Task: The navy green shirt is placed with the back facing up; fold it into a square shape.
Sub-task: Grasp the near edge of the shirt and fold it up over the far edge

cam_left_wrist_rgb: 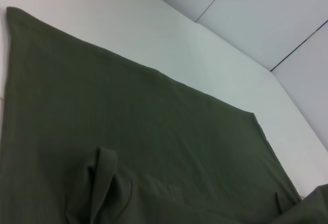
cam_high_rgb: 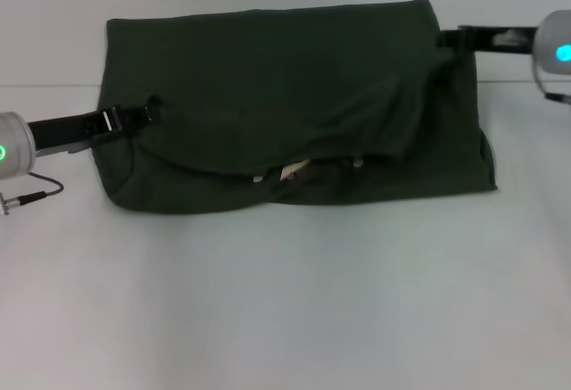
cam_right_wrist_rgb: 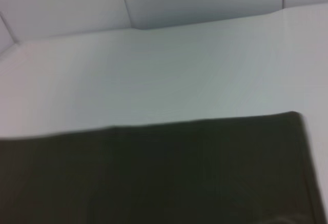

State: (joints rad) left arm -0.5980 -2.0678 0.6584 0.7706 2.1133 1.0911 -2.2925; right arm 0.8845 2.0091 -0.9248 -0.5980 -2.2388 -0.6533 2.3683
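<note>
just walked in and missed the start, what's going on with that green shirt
A two-armed robot is folding the navy green shirt on a white table. The shirt lies as a wide, partly folded rectangle with a fold of fabric draped across its front and something pale peeking out at the near edge. The left gripper is at the shirt's left edge and the right gripper at its far right corner. It is a wide rectangle, not yet a square.

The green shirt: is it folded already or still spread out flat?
Partly folded. The navy green shirt lies as a wide rectangle on the table, a flap doubled over its near half, pale inside fabric peeking out. Not yet square.
</note>
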